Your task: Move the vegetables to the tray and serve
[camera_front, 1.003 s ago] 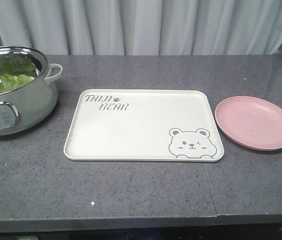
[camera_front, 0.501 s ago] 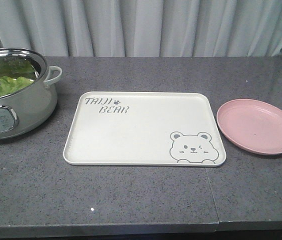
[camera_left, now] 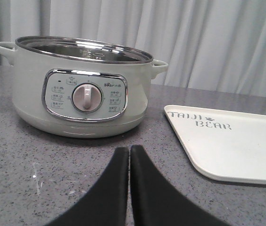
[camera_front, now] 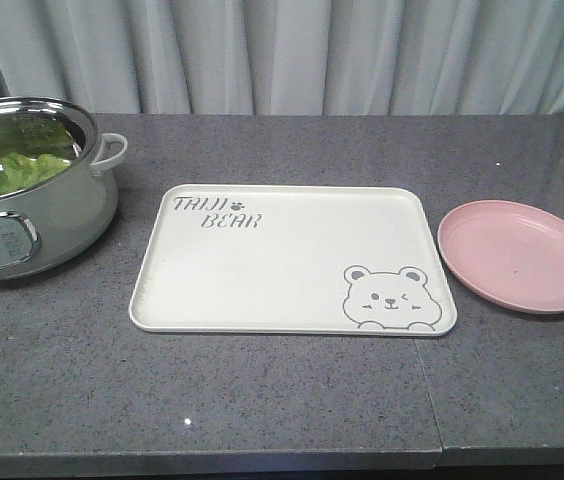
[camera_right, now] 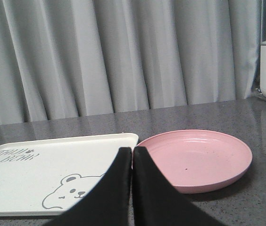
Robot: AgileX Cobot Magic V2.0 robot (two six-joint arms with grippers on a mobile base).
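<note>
Green lettuce leaf [camera_front: 24, 168] sits inside the pot [camera_front: 52, 215] at the left end of the counter [camera_front: 262, 400]. Tray [camera_front: 282, 270] lies flat mid-counter, bear print [camera_front: 387, 298] at its front right corner. Pink plate [camera_front: 519, 255] is just beside the tray's right edge, not touching it, near the counter's right end. My left gripper [camera_left: 129, 149]: fingers pressed together, holding nothing, low over the counter, facing the pot's dial [camera_left: 85, 97]. My right gripper [camera_right: 133, 150]: fingers also pressed together, holding nothing, facing the gap between tray and plate.
</note>
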